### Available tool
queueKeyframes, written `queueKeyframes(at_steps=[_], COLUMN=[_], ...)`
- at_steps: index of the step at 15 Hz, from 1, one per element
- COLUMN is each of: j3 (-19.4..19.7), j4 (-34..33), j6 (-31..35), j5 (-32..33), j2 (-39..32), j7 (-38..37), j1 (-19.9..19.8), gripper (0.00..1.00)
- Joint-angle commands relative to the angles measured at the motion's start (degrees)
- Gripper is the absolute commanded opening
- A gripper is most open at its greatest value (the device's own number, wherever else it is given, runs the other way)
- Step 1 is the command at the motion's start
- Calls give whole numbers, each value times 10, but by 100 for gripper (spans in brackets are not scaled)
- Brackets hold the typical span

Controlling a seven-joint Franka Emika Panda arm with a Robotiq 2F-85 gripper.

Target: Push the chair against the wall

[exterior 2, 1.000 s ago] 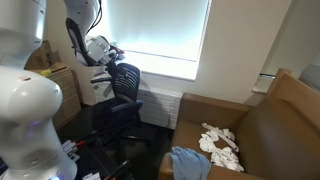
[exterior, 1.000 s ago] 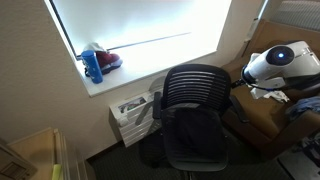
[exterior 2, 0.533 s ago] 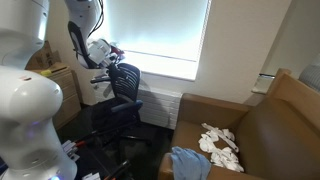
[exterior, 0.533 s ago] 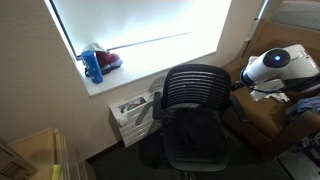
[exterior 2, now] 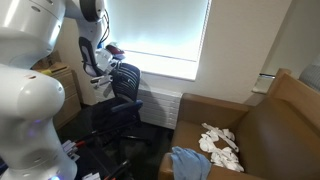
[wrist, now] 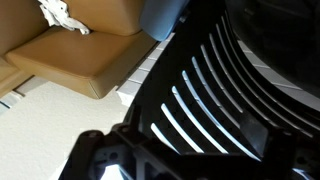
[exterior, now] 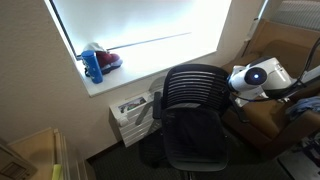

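The black swivel chair (exterior: 195,110) with its slatted back stands just in front of the beige wall (exterior: 40,95), below the bright window. It also shows in an exterior view (exterior 2: 122,90). My gripper (exterior: 233,88) is at the side edge of the chair's back, close to it or touching it. In the wrist view the slatted back (wrist: 220,80) fills most of the picture, and the dark gripper (wrist: 150,160) sits at the bottom, right against the slats. Its fingers blend into the black chair, so open or shut does not show.
A brown armchair (exterior 2: 255,125) with white cloths (exterior 2: 222,140) and a blue cloth (exterior 2: 185,162) stands to one side. A blue bottle (exterior: 93,66) and a red object (exterior: 110,60) sit on the white sill. A white unit (exterior: 133,118) stands against the wall beside the chair.
My arm has moved down and in toward the chair's back, from above the armchair to the back's side edge. The chair has not visibly shifted.
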State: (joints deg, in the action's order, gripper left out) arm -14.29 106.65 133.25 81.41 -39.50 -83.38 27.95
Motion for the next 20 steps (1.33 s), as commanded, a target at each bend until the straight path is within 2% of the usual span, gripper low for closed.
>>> queueKeyframes(at_steps=[1,7,10,20], j3=[-6,-1,12,37], j4=[-10,-18,-54,-213], j6=[-7,-24,-8,-38], j5=[2,3,31,66], j2=[-9,-22,-63,-178], j7=[0,-9,-23,-57], j1=[-1,0,0,16], gripper=[100,100,100,100])
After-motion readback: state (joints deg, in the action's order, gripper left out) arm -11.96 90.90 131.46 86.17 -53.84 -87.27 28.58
